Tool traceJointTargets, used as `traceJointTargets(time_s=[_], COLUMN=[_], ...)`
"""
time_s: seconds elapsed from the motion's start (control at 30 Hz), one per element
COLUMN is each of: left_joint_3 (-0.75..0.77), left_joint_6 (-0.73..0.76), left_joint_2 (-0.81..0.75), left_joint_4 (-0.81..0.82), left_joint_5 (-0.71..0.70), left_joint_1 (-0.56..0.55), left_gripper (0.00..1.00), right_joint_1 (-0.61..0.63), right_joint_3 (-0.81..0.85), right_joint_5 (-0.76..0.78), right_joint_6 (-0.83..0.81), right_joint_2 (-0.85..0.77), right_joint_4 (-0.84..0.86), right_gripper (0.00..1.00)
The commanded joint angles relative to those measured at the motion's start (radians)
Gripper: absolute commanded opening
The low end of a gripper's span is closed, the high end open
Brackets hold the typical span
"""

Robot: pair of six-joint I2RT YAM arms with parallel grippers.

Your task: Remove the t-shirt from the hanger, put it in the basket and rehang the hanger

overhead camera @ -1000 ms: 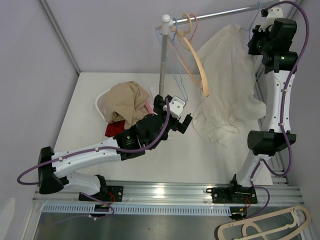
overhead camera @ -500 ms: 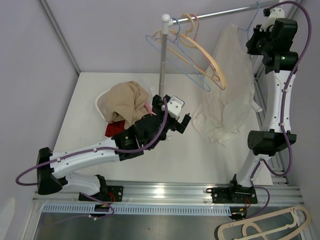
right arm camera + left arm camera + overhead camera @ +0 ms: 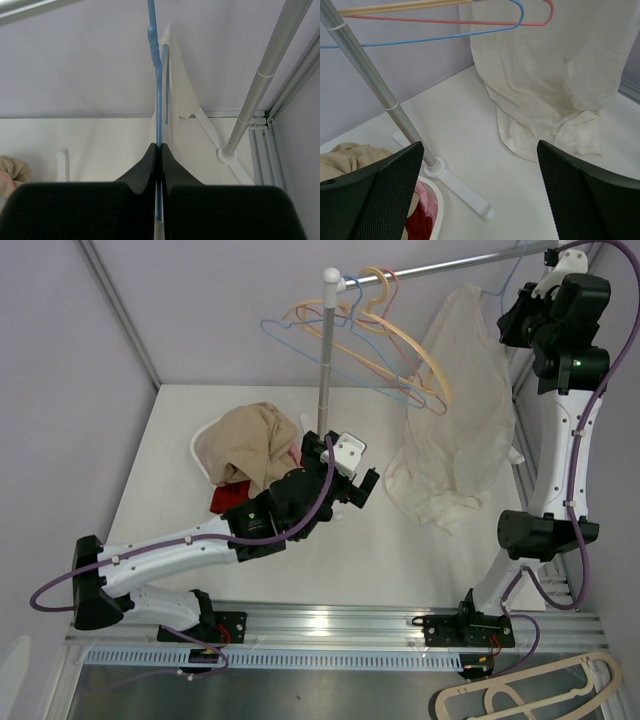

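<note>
Top view: cream t-shirt (image 3: 470, 420) hangs at the right end of the rail (image 3: 440, 267), hem pooled on white surface (image 3: 170, 470).
Left wrist: left fingers (image 3: 375, 200) spread wide, nothing between.
Right wrist: right fingers (image 3: 145, 167) pinching blue hanger (image 3: 157, 90) wire, t-shirt behind it.

t-shirt (image 3: 455, 390) — cream, hanging on hanger (image 3: 155, 75), hem crumpled on table (image 3: 180, 440) | hanger — thin blue, neck upright
</note>
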Motion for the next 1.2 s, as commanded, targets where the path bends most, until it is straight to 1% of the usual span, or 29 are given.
traceJointTargets(time_s=[0.0,0.13,0.23,0.33,0.37,0.4,0.43,0.47,0.5,0.6,0.63,0.67,0.7,0.77,0.8,0.83,0.87,0.97,1.1,1.17], left_joint_3=[-0.006,-0.02,-0.031,-0.031,-0.029,-0.031,-0.038,-0.051,-0.061,-0.12,-0.129,-0.161,-0.195,-0.258,-0.316,-0.328,-0.338,-0.345,-0.313,-0.257], left_joint_6=[-0.033,-0.046,-0.05,-0.023,-0.009,0.029,0.051,0.095,0.117,0.167,0.168,0.165,0.163,0.174,0.181,0.19,0.21,0.25,0.309,0.31], left_joint_2=[-0.047,-0.072,-0.092,-0.094,-0.092,-0.091,-0.091,-0.091,-0.094,-0.109,-0.113,-0.117,-0.121,-0.118,-0.106,-0.094,-0.077,0.003,0.122,0.176], left_joint_4=[-0.002,-0.004,-0.015,-0.013,-0.007,0.014,0.034,0.059,0.124,0.221,0.282,0.312,0.343,0.48,0.528,0.574,0.653,0.76,0.885,0.877], left_joint_5=[-0.02,-0.014,-0.014,-0.055,-0.069,-0.076,-0.085,-0.083,-0.079,-0.019,0.008,0.088,0.139,0.255,0.28,0.298,0.317,0.338,0.314,0.305], left_joint_1=[0.0,0.0,-0.002,-0.022,-0.046,-0.062,-0.078,-0.118,-0.138,-0.213,-0.226,-0.241,-0.247,-0.252,-0.252,-0.253,-0.254,-0.258,-0.284,-0.284], left_gripper=[0.99,0.99,0.99,0.99,0.99,1.0,0.99,0.99,0.99,1.0,1.0,0.99,1.0,1.0,0.99,0.99,1.0,0.99,0.99,0.99], right_joint_1=[0.015,0.034,0.037,0.052,0.064,0.086,0.115,0.129,0.159,0.228,0.268,0.282,0.293,0.305,0.311,0.319,0.337,0.382,0.417,0.425], right_joint_3=[0.0,-0.101,-0.159,-0.259,-0.335,-0.386,-0.443,-0.504,-0.614,-0.737,-0.75,-0.756,-0.758,-0.736,-0.724,-0.697,-0.684,-0.652,-0.621,-0.607], right_joint_5=[0.002,0.031,0.048,0.06,0.083,0.135,0.278,0.33,0.42,0.584,0.63,0.693,0.703,0.699,0.694,0.692,0.679,0.672,0.675,0.675], right_joint_6=[0.023,0.018,0.049,0.106,0.12,0.142,0.208,0.239,0.288,0.353,0.368,0.392,0.4,0.42,0.423,0.431,0.434,0.445,0.445,0.445], right_joint_2=[-0.126,-0.212,-0.281,-0.347,-0.367,-0.418,-0.454,-0.489,-0.556,-0.633,-0.662,-0.67,-0.673,-0.667,-0.663,-0.655,-0.646,-0.641,-0.632,-0.628], right_joint_4=[0.078,0.089,0.078,0.057,0.058,0.083,0.106,0.13,0.173,0.183,0.172,0.163,0.14,0.109,0.08,0.06,0.036,0.015,-0.004,-0.015], right_gripper=[0.0,0.0,0.0,0.0,0.0,0.0,0.0,0.0,0.0,0.0,0.0,0.0,0.0,0.0,0.0,0.0,0.0,0.0,0.0,0.0])
